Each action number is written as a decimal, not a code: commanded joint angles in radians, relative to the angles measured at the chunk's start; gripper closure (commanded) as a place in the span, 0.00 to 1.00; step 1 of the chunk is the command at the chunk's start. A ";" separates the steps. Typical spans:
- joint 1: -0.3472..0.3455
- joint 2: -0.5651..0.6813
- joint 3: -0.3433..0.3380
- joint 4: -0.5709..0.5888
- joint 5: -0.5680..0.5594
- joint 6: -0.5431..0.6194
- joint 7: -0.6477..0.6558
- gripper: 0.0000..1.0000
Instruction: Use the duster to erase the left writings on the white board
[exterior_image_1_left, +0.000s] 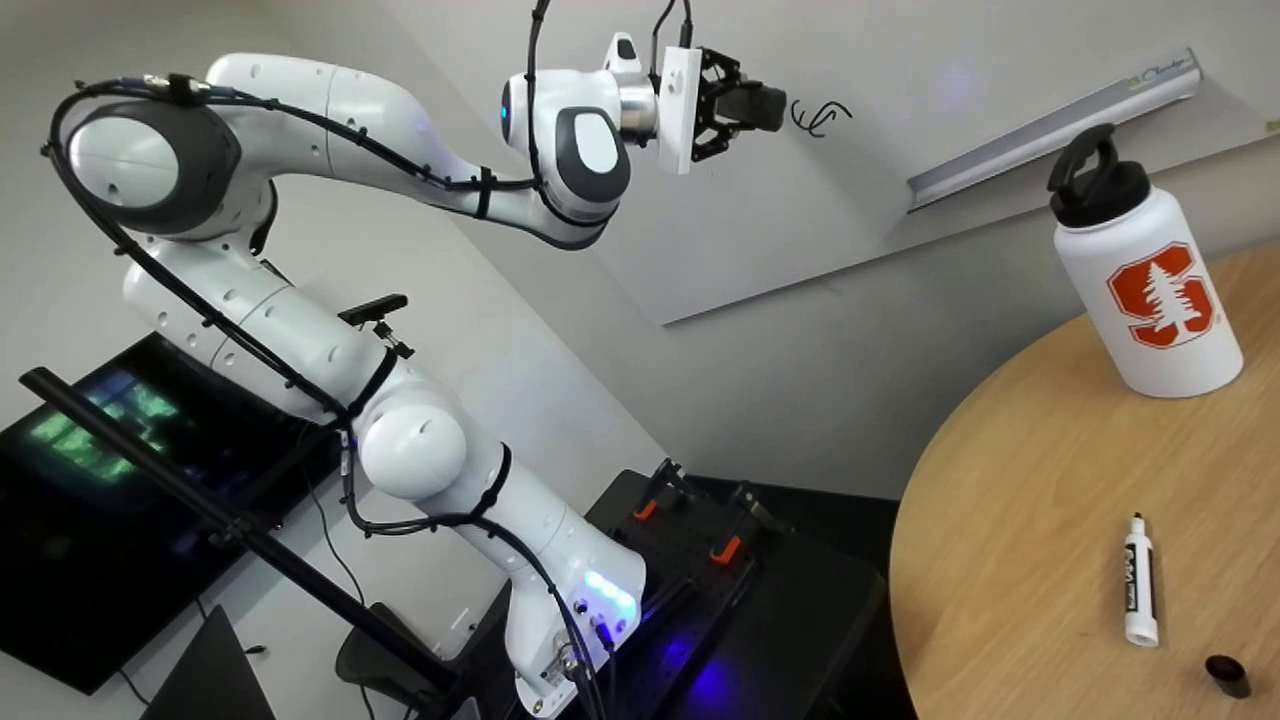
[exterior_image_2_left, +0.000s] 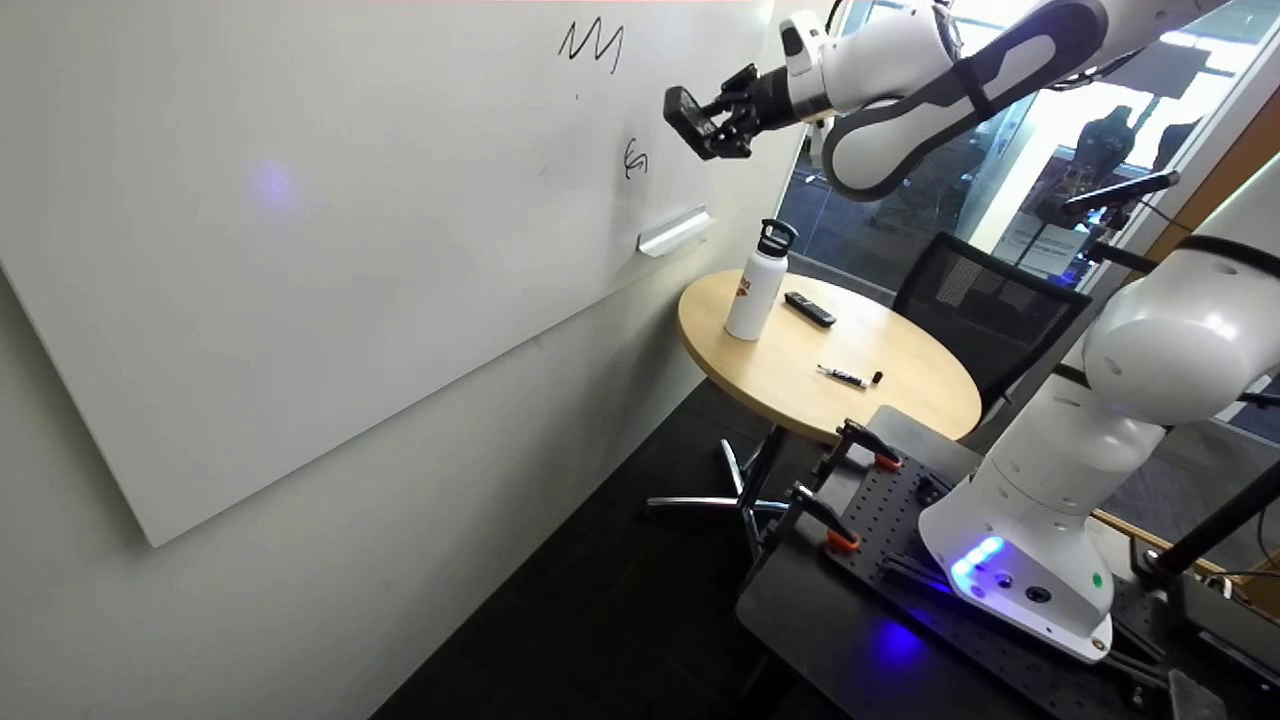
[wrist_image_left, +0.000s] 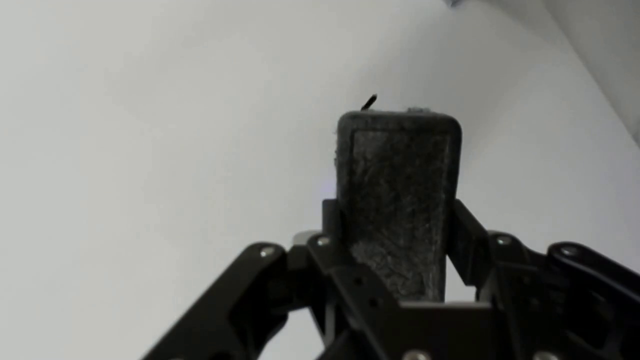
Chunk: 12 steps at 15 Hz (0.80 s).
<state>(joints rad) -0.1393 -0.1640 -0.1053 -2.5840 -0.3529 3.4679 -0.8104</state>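
Because a wipe wants a free end out front, the duster (wrist_image_left: 400, 165) is held by its long sides, or so I read it, with a good stretch poking past the gripper (wrist_image_left: 395, 230). The fingers (wrist_image_left: 332, 220) are clamped on it, one per side, leaving its far end and the broad face I see bare. And in an exterior view I have the duster hanging in front of the board (exterior_image_2_left: 400, 250), apart from it as far as I can judge, so no rubbing yet. Up and to the left of the gripper from there, the zigzag (exterior_image_2_left: 592, 45) looks unwiped; that's my target, I take it. The curl (exterior_image_2_left: 635, 158) lies just lower than the gripper, nearer the tray (exterior_image_2_left: 672, 232), and I want it spared. Watch this: in the wrist view a short black stroke (wrist_image_left: 369, 102) peeks past the duster's far end, and I can't tell which scribble owns it. Below the gripper, the table (exterior_image_1_left: 1000, 480) carries the bottle (exterior_image_1_left: 1150, 290), the remote (exterior_image_2_left: 809, 309) and the marker (exterior_image_1_left: 1140, 580), cap (exterior_image_1_left: 1228, 676) near it, all well apart from the gripper, so I expect no bump. Next, I'd say, comes a shift towards the zigzag, then the wiping face pressed square; go in tilted and it could skate on one edge.
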 joint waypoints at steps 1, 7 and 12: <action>0.005 -0.002 0.004 0.010 0.001 -0.004 0.000 0.47; 0.011 -0.004 0.004 0.025 -0.033 -0.005 0.015 0.72; 0.151 -0.006 -0.058 0.132 -0.173 -0.004 -0.031 0.72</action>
<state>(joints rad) -0.0503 -0.1686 -0.1327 -2.5115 -0.4608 3.4635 -0.8127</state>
